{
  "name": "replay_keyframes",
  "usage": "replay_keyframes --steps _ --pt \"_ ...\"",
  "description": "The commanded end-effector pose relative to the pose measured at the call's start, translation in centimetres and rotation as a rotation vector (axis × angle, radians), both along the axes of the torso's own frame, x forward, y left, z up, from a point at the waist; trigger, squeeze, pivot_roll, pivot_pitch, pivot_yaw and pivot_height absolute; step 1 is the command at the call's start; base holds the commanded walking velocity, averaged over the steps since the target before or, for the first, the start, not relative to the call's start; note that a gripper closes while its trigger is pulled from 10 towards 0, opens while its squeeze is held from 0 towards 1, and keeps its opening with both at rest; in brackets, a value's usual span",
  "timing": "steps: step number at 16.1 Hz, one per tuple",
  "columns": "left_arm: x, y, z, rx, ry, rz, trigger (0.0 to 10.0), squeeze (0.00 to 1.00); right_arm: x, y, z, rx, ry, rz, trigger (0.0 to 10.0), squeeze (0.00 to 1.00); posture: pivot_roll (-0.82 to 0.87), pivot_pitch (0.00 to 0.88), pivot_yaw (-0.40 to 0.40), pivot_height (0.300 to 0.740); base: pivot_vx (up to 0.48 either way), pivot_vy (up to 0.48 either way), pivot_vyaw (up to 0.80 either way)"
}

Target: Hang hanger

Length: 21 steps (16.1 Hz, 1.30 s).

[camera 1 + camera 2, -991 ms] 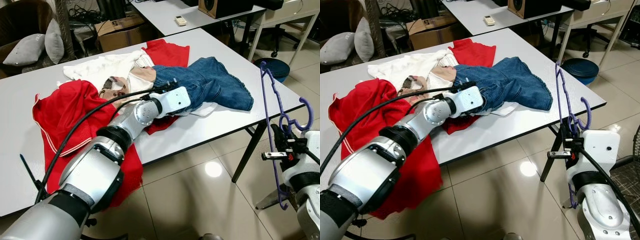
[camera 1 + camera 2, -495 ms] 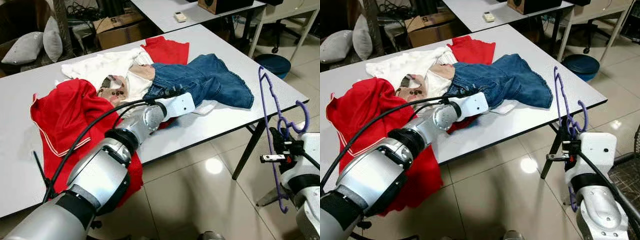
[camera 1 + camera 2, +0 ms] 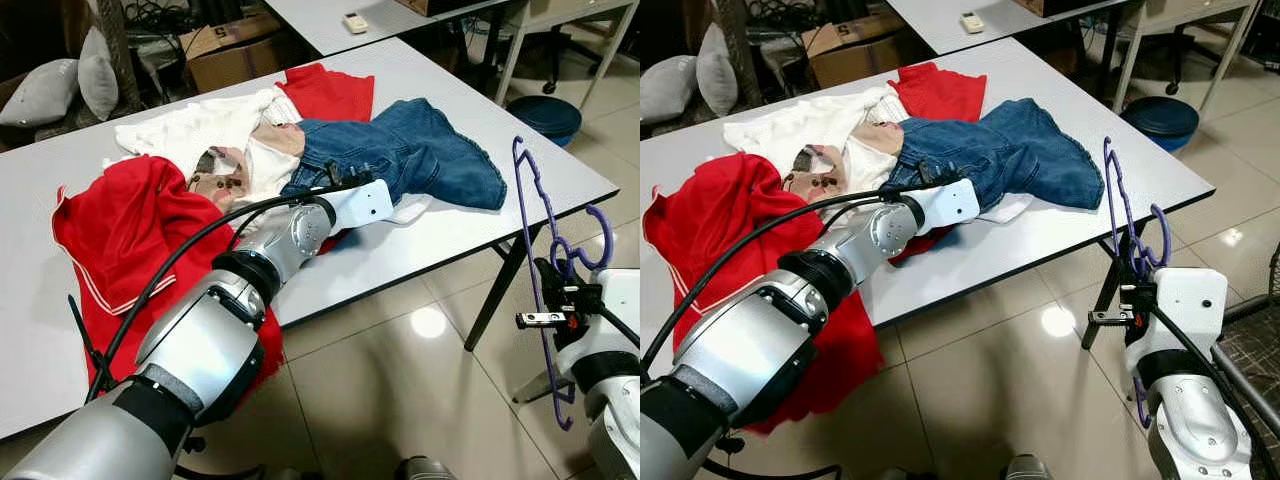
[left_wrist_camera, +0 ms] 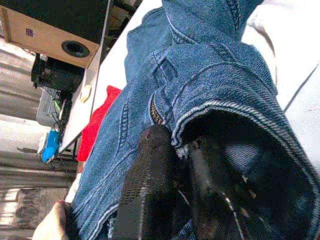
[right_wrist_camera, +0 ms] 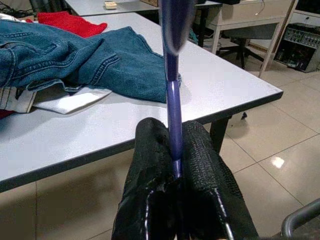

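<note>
**Hanger pinched off the desk's right corner; left gripper on denim**

Left eye view: white desk point(image 3: 420, 255) runs across the upper half of the frame, strewn with clothes. Red garment point(image 3: 130, 230) at left, draped over the near edge; white garment point(image 3: 190, 130) upper centre; blue jeans point(image 3: 420, 155) centre-right. Left arm reaches from lower left to frame centre, its end at the jeans' waistband. Purple hanger point(image 3: 535, 260) stands upright at the right edge of the frame, beside the desk's right corner and over the tiled floor point(image 3: 400, 400), held by the right arm at lower right.

Right eye view: same layout. Cardboard box point(image 3: 845, 35) and grey cushions point(image 3: 680, 80) at the top left, behind the desk.

Left wrist view: left gripper point(image 4: 175, 190) in the lower centre, fingers pressed onto a fold of denim at the waistband, the cloth's edge caught between them.

Right wrist view: right gripper point(image 5: 175, 170) at bottom centre, fingers closed tight on the hanger's purple bar, which rises straight up the frame. Desk edge and jeans lie in the upper left.
</note>
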<state>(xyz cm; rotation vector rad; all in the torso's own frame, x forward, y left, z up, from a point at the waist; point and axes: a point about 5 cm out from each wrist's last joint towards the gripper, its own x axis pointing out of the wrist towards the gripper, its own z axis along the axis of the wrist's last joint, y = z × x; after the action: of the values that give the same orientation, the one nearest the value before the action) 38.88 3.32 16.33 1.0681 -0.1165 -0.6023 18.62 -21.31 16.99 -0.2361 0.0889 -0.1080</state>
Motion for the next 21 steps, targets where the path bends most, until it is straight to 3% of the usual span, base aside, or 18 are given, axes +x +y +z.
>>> replay_keyframes --steps 1,6,8,9,10,11,12,13,14,16,18,21 --pt "0.3 0.4 0.3 0.012 -0.005 0.015 0.0 0.0 -0.1 0.4 0.4 0.003 -0.018 0.009 10.0 0.0 -0.2 0.071 0.164 0.74 0.0 0.0 0.0" --pt "0.8 0.0 2.5 -0.034 -0.044 -0.004 0.0 0.0 -0.1 0.6 0.4 0.019 -0.043 0.041 10.0 0.0 -0.19 0.053 0.171 0.74 0.0 0.0 0.0" --pt "1.4 -0.6 6.4 -0.164 -0.094 -0.018 0.0 0.0 0.3 0.9 0.2 0.022 -0.049 0.039 10.0 0.0 -0.18 0.037 0.181 0.74 0.0 0.0 0.0" --pt "1.6 -0.7 7.3 -0.207 -0.1 -0.018 0.0 0.0 0.4 1.0 0.2 0.022 -0.051 0.04 10.0 0.0 -0.18 0.032 0.184 0.74 0.0 0.0 0.0" --pt "1.9 -0.7 12.4 -0.385 -0.186 -0.035 0.0 0.0 0.7 1.0 0.2 0.018 -0.066 0.025 10.0 0.0 -0.17 0.016 0.191 0.74 0.0 0.0 0.0" --pt "2.0 -0.2 15.9 -0.513 -0.244 -0.032 0.0 0.0 0.7 0.8 0.2 0.018 -0.077 0.009 10.0 0.0 -0.17 0.008 0.193 0.74 0.0 0.0 0.0" --pt "2.0 0.2 17.6 -0.574 -0.274 -0.029 0.0 0.0 0.8 0.7 0.3 0.018 -0.083 0.004 10.0 0.0 -0.17 0.003 0.194 0.74 0.0 0.0 0.0" --pt "1.7 1.4 21.1 -0.668 -0.365 -0.018 0.0 0.0 1.0 0.7 0.3 0.022 -0.094 -0.002 10.0 0.0 -0.16 0.0 0.197 0.74 0.0 0.0 0.0" --pt "1.5 2.4 23.2 -0.718 -0.424 -0.003 0.0 0.0 1.1 0.7 0.3 0.024 -0.1 -0.003 10.0 0.0 -0.16 0.0 0.198 0.74 0.0 0.0 0.0" --pt "0.4 6.0 28.4 -0.795 -0.625 0.061 0.0 0.0 1.5 1.0 0.3 0.04 -0.12 0.007 10.0 0.0 -0.14 0.0 0.196 0.74 0.0 0.0 0.0" --pt "0.1 7.1 29.4 -0.724 -0.676 0.078 0.0 0.0 1.9 1.4 0.1 0.048 -0.126 0.019 10.0 0.0 -0.12 0.0 0.191 0.74 0.0 0.0 0.0" --pt "0.8 8.1 27.4 -0.648 -0.661 0.102 0.0 0.0 2.5 2.0 0.0 0.063 -0.136 0.045 10.0 0.0 -0.11 0.0 0.177 0.74 0.0 0.0 0.0"
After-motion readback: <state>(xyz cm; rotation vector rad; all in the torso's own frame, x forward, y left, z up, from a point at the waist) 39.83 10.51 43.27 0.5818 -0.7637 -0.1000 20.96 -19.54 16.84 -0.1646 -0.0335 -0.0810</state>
